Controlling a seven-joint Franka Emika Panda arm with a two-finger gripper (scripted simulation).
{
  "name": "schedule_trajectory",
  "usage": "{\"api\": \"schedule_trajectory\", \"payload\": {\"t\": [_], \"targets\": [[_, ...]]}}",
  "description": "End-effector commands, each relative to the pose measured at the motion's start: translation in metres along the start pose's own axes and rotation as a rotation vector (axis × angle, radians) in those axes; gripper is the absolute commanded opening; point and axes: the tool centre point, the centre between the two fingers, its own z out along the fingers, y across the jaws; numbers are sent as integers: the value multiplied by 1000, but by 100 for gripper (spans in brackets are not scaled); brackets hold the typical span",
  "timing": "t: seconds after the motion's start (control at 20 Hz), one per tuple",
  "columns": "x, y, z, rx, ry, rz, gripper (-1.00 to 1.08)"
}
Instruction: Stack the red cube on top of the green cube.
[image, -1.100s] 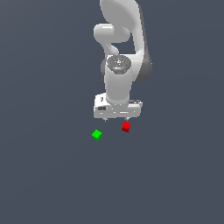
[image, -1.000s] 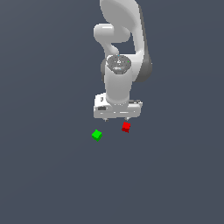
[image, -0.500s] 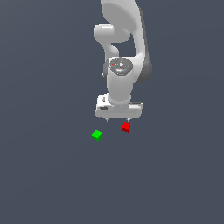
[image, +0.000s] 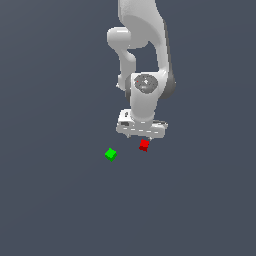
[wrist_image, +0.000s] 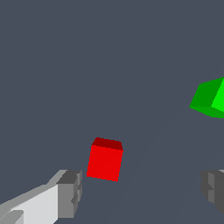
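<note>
Two tiny cubes apart on desk; my claw spread, red cube w/ flat stiff sides, prob light, grip opposite faces; green cube nearby.

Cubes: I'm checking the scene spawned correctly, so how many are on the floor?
2. The red cube sits just below the gripper, ahead of its open fingers in the wrist view. The green cube lies apart, toward the exterior view's left. None appear hidden.
</note>
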Motion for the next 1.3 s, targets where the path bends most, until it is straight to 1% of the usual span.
{"api": "schedule_trajectory", "payload": {"t": [0.0,0.25,0.55,1.25], "targets": [[-6,-7,11,0,4,45,100],[-14,-18,28,-1,11,115,100],[-18,-27,41,-1,15,166,100],[-19,-29,45,-2,16,176,100]]}}
